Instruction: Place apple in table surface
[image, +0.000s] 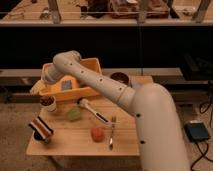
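Note:
The apple, small, round and red-orange, lies on the light wooden table surface near its front middle, with nothing touching it. My white arm reaches from the lower right up and left over the table, then bends down at the left end of a yellow bin. My gripper hangs there, at the table's back left, well away from the apple.
The yellow bin stands at the back left. A dark bowl sits at the back right. A white cup, a pale green lump, a white-handled utensil, a fork and a striped object lie around the apple.

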